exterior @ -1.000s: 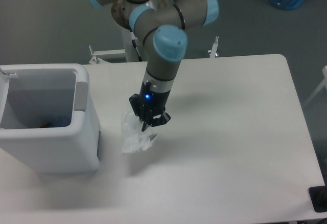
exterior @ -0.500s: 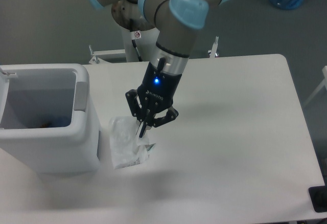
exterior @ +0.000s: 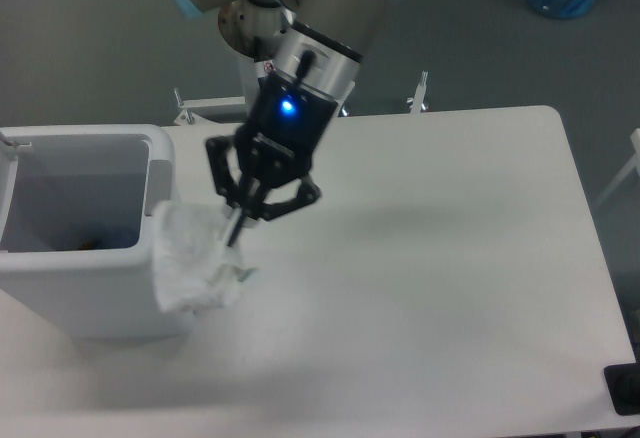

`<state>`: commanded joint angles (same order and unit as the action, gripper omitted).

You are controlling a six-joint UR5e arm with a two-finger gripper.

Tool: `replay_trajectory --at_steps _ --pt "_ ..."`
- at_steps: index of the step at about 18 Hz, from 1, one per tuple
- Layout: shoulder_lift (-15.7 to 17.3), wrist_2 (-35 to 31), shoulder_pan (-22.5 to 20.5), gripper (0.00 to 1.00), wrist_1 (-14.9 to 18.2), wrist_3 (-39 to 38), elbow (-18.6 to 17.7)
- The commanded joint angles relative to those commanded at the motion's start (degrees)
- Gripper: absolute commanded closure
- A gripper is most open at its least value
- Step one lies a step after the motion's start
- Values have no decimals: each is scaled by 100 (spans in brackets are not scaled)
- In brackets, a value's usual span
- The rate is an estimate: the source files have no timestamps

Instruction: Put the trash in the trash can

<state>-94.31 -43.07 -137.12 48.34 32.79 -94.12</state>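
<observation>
Wrapper (exterior: 195, 266) hanging roughly vertical, jaw-pinched

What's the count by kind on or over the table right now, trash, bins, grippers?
Crumpled white wrapper, held up by the gripper beside the bin's right wall: 1
Dark item low inside the bin, too unclear to name: 1
White trash can: 1
Gripper: 1
Total: 4

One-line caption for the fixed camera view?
Tool carries the wrapper above the table, beside the bin.
</observation>
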Motion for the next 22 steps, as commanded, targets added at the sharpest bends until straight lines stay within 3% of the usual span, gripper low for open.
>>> replay_trajectory --at_steps 7,8,9,10,11,20,22 --pt "580 9 291 100 -18 44 -686" --pt "589 9 317 90 -26 52 -739" --pt "590 9 378 66 -26 61 -757" --pt "563 0 431 22 -26 139 -757" --pt "537 -9 440 0 -26 262 -765" --pt "493 -26 361 0 -18 342 -757" --pt "493 -26 -23 0 -18 369 -765"
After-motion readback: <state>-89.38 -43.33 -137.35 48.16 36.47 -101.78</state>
